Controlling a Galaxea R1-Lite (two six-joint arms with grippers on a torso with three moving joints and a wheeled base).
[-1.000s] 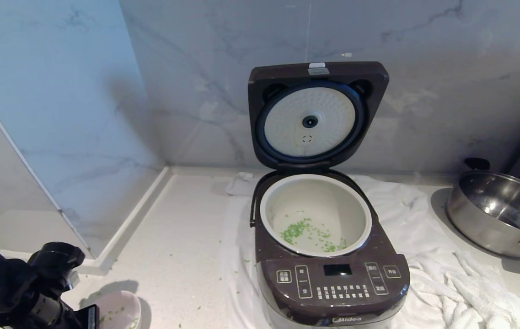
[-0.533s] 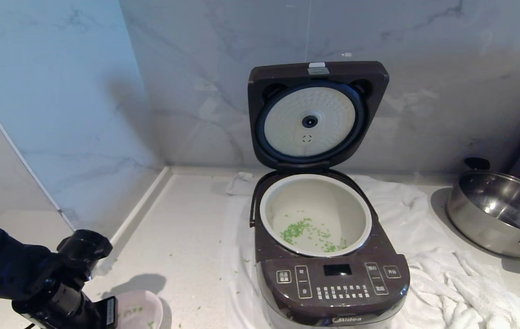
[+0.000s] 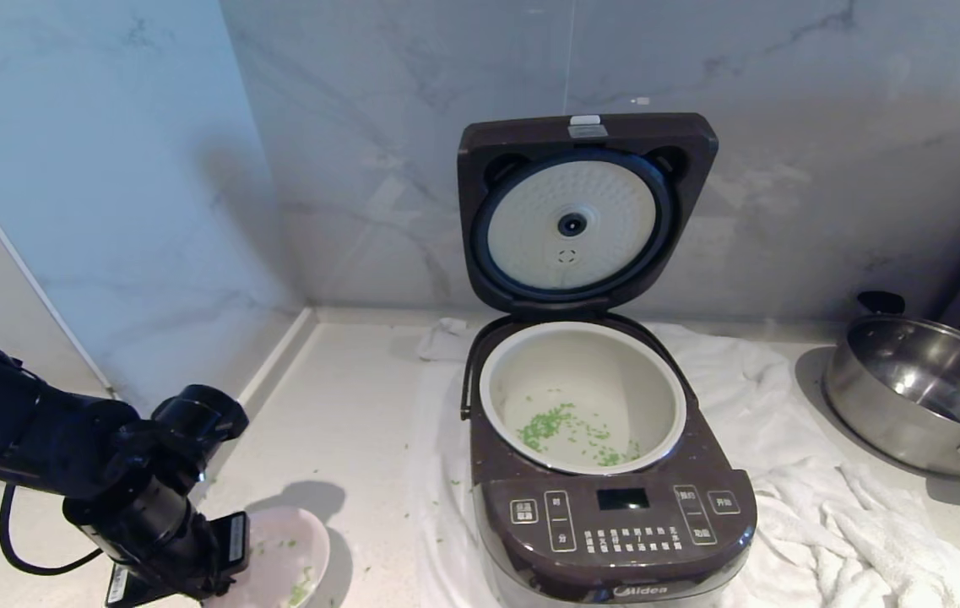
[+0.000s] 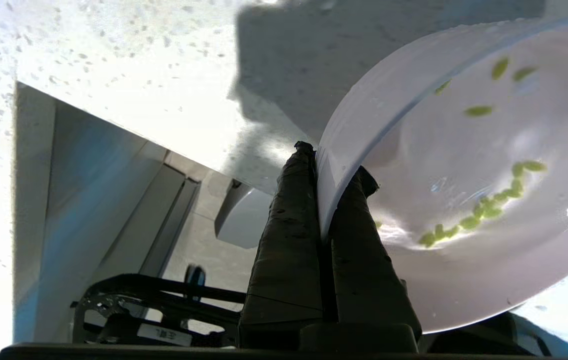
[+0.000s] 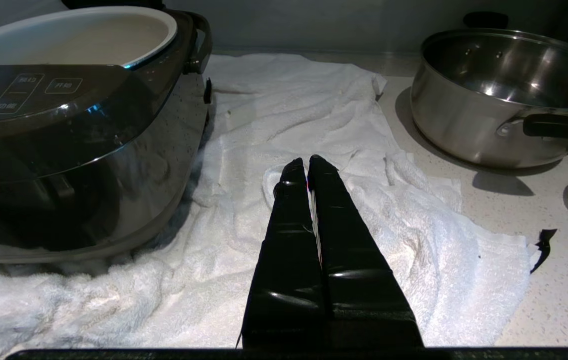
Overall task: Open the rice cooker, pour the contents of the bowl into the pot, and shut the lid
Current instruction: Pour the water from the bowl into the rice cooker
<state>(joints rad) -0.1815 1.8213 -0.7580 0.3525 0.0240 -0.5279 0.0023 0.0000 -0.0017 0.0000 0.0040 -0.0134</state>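
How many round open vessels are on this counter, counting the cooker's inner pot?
3 clearly. The cream pot sits in the rice cooker; the pink bowl is pinched by the left claw, left of the cooker; the steel pan stands far right. A white edge beside it may be another.

Bowl (image 3: 290,553) partly behind left arm

The left arm (image 3: 66,456) is built of glossy black rounded cylindrical segments. A thin black cable (image 3: 19,549) loops from its underside at the 7 o'clock side. The wrist block carries white labels with dark print. The left gripper (image 4: 331,160) has two long, tapering fingers (image 4: 288,235) wrapped in matt black, slightly wrinkled material. The right gripper (image 5: 303,162) has matching fingers (image 5: 348,240), black and shinier, with light reflections.
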